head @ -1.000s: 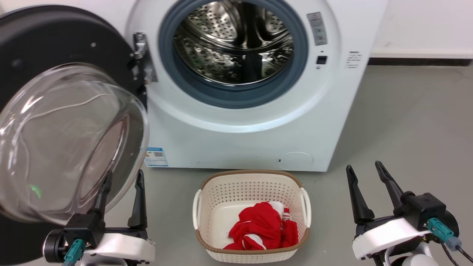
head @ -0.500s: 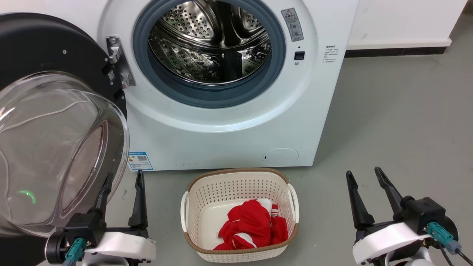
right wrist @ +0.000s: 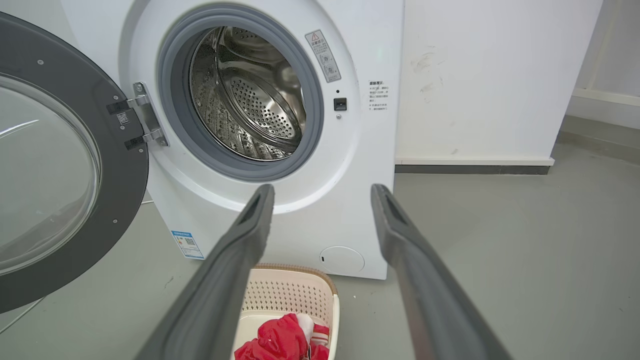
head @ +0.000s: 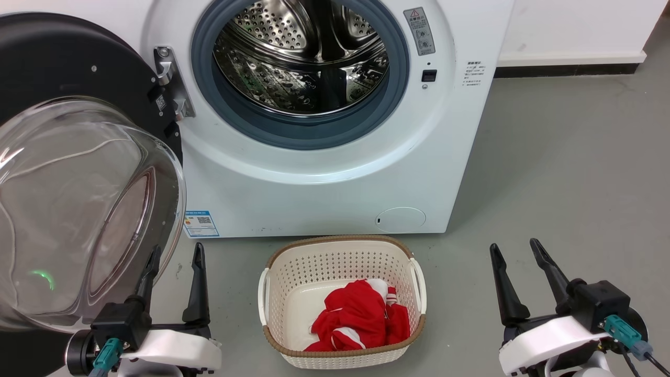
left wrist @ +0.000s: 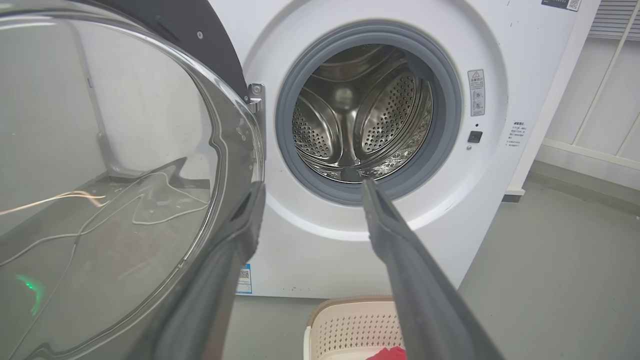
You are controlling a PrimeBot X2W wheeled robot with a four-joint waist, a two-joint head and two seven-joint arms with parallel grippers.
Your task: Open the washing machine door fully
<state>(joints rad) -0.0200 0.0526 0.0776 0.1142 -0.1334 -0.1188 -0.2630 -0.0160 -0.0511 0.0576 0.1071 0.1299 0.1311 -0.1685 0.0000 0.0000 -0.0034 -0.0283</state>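
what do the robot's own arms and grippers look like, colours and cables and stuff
Both the left gripper and right gripper have two long, dark, tapering fingers on a black block, set on a glossy white wrist shell. A teal connector plugs into each block; a dark cable trails from the right one.

- The light is bright, even and indoor; the grey floor (head: pixel 565 173) shows only a soft shadow beside the washing machine (head: pixel 324 193).
- White streaks of glare and a small green glint lie on the glass of the washing machine door (head: pixel 78 209).
- The steel drum (head: pixel 303 63) throws back speckled highlights.
- In the wrist views my fingers (left wrist: pixel 405 280) are close and blurred, and upright edges lean outward.
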